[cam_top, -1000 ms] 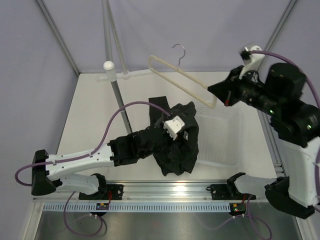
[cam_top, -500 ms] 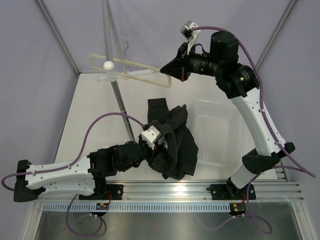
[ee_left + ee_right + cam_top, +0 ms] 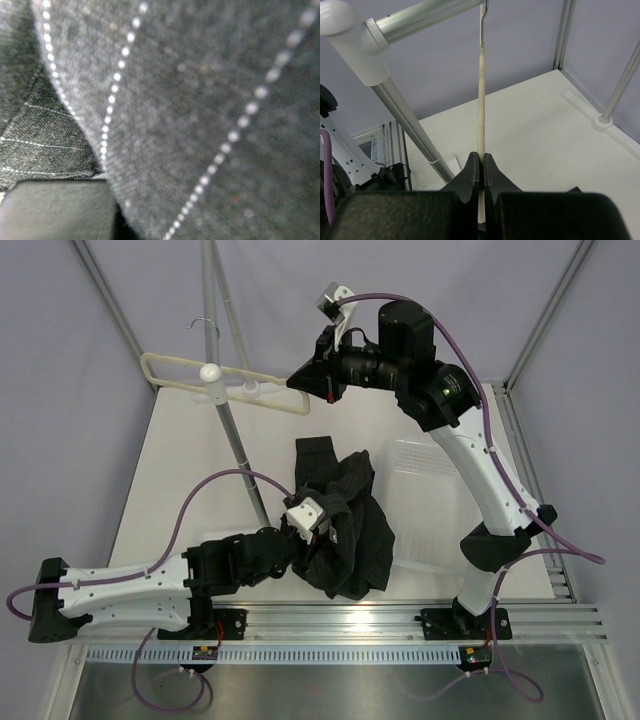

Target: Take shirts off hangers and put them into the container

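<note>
From where I stand, the left arm lies low and stretched across the table (image 3: 180, 490), reaching in from the near left corner. Its wrist is buried in the black shirt (image 3: 350, 540). The left gripper (image 3: 315, 527) is closed, and since pinstriped cloth fills its wrist camera right up to the lens, I judge it has a fold of the shirt pinched. The fingers themselves are hidden.

The shirt is a bunched heap on the table, one dark strip trailing toward the back. It sits just left of the container (image 3: 430, 500), with its right edge at or over the basket's left side. I cannot tell which. The basket looks to have nothing in it.

Up at the back left, the hanger (image 3: 481, 110) is bare. It is held level in the air, crossing the grey rack pole (image 3: 228, 430) by its white knob (image 3: 211, 371), with its metal hook (image 3: 205, 325) above them.

The right arm rises from its base, bends over the basket and reaches back and left. The right gripper (image 3: 481, 162) is clamped tight on the hanger's thin bar.

So the stripping is done for this shirt. What is left, as I judge it, is carrying the heap rightward into the basket and parting with the hanger.
</note>
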`<state>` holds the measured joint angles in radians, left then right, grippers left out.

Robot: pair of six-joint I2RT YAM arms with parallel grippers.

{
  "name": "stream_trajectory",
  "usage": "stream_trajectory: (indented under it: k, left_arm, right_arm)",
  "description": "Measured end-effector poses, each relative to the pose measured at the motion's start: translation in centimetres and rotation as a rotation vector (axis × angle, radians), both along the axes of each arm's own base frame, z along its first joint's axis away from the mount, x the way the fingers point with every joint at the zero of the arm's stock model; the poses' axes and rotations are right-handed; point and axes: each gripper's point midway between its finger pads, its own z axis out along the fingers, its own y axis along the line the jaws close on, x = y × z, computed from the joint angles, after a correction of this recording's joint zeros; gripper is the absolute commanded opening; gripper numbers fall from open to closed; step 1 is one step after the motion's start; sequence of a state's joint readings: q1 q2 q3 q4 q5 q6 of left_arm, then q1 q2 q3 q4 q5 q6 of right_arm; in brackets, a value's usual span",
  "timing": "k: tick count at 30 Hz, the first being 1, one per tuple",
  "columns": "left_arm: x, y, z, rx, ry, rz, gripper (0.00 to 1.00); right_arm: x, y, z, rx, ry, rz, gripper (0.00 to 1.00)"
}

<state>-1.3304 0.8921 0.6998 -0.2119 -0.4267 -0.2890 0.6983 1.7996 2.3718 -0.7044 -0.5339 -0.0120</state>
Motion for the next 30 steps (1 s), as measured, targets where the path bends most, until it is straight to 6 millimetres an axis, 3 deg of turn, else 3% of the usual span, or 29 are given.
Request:
stream_trajectory:
  k: [3,5,6,7,8,9,12,14,18,23,27,30]
  left_arm:
    - [0.0,-0.1,-0.1,0.002,0.0,-0.002,0.0]
    - [0.0,-0.2,-0.1,0.005,-0.002,-0.006,0.0]
    - [0.0,-0.2,-0.2,0.008,-0.003,-0.008,0.0]
    - [0.0,-0.2,-0.2,0.011,-0.003,-0.01,0.0]
    - [-0.1,-0.3,-0.2,0.014,-0.003,-0.013,0.0]
    - [-0.1,-0.4,-0.1,0.02,-0.003,-0.02,0.0]
    - [-0.3,-1.1,1.2,0.017,-0.007,-0.045,0.0]
    - [-0.4,-1.9,3.1,-0.006,-0.014,-0.067,0.0]
    - [-0.6,-4.0,7.9,-0.049,-0.047,-0.118,0.0]
    - [-0.4,-7.4,14.2,-0.066,-0.113,-0.189,0.0]
    - [0.5,-10.4,21.1,-0.08,-0.22,-0.227,0.0]
    - [1.2,-12.1,26.1,-0.119,-0.321,-0.252,0.0]
  right_arm:
    - [-0.1,-0.2,0.5,0.002,-0.006,-0.003,0.01]
    - [0.0,-0.4,0.5,-0.003,-0.008,-0.018,0.29]
    - [0.1,-0.5,0.4,-0.007,-0.007,-0.031,0.48]
    - [0.3,-0.7,0.2,-0.015,-0.006,-0.051,0.6]
    - [0.5,-0.9,0.0,-0.024,-0.007,-0.07,0.83]
    - [0.6,-1.3,-0.2,-0.034,-0.006,-0.096,0.99]
    - [0.7,-3.1,-0.7,-0.066,-0.017,-0.187,0.99]
    - [0.4,-5.3,-0.3,-0.077,-0.025,-0.273,1.0]
    - [-1.5,-11.6,2.9,-0.04,-0.068,-0.49,1.0]
    - [-6.7,-20.4,6.2,0.057,-0.094,-0.691,0.99]
    - [-11.0,-26.2,5.1,0.134,-0.036,-0.805,0.99]
    - [-13.7,-28.2,1.6,0.165,0.034,-0.818,0.95]
